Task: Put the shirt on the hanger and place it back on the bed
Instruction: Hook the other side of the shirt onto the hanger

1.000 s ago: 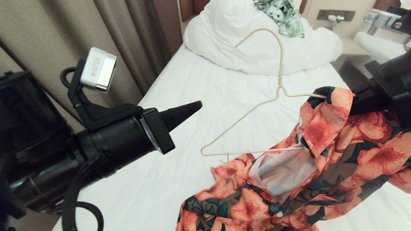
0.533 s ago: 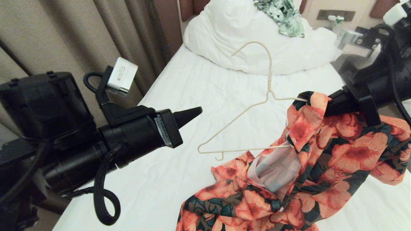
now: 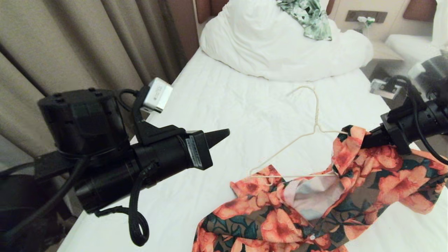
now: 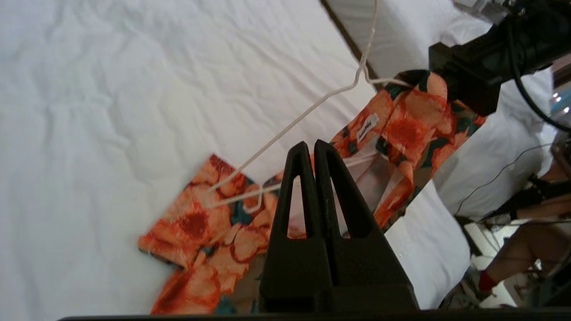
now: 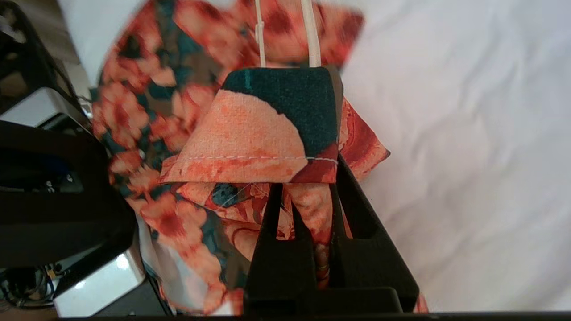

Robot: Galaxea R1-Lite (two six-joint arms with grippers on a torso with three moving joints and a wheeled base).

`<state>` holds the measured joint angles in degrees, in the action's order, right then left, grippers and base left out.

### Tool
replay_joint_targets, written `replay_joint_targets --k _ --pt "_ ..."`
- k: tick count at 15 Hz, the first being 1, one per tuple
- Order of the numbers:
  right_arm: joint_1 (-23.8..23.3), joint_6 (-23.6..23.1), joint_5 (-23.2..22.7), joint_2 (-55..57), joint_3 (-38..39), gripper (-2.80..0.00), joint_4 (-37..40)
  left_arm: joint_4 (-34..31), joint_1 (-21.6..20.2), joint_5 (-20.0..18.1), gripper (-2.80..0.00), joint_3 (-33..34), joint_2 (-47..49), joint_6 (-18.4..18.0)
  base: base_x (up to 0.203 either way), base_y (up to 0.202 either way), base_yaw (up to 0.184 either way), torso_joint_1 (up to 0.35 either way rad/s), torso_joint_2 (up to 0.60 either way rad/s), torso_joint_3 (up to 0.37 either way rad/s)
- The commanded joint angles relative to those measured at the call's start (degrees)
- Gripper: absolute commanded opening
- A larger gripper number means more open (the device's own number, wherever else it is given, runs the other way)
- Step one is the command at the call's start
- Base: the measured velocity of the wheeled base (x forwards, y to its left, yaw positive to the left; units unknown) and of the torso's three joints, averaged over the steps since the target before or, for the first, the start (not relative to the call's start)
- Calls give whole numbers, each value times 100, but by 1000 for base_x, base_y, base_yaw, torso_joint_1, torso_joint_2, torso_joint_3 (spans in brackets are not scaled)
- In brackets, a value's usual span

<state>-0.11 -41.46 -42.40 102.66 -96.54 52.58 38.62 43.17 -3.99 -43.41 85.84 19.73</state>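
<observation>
The shirt (image 3: pixel 315 210), orange flowers on dark green, lies bunched on the near right of the bed (image 3: pixel 227 101), its right shoulder lifted. My right gripper (image 3: pixel 365 141) is shut on that shoulder fabric (image 5: pixel 267 133), which folds over the jaws. The cream hanger (image 3: pixel 297 140) has its right arm inside that shoulder. Its left arm is bare, with the corner resting on the shirt's left side, and the hook points toward the pillow. In the right wrist view the hanger (image 5: pixel 314 35) shows as two wires past the fold. My left gripper (image 3: pixel 225 132) hovers shut and empty left of the hanger (image 4: pixel 290 129), tips (image 4: pixel 314 145) above the shirt (image 4: pixel 401 129).
A bulky white duvet (image 3: pixel 280 49) fills the head of the bed with a green-and-white garment (image 3: pixel 309 17) on it. Beige curtains (image 3: pixel 87 45) hang on the left. A second white bed (image 3: pixel 409 45) stands at the right. A person's leg (image 4: pixel 535 240) shows beside the bed.
My right gripper has dropped toward the bed with the shirt's shoulder and the hanger, whose hook now sits much lower. My left arm has come down and a little right, still shut.
</observation>
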Motion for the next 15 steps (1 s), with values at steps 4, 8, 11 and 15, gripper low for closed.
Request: replay_joint_targets --k 4,8,11,15 --pt "-717 -75 -3 59 1089 -280 -670 -245 270 116 -280 -45 445 12 0 0 0 0 0 0" --pt "-1045 -340 -82 119 1907 -280 -1177 -315 594 527 -280 -115 918 28 0 0 0 0 0 0" --pt "-1178 -965 -112 114 2691 -280 -1669 -320 639 549 -280 -115 1031 39 0 0 0 0 0 0" --pt "-1270 -973 -27 -419 4411 -280 -3690 -334 853 630 -280 -77 1116 91 0 0 0 0 0 0"
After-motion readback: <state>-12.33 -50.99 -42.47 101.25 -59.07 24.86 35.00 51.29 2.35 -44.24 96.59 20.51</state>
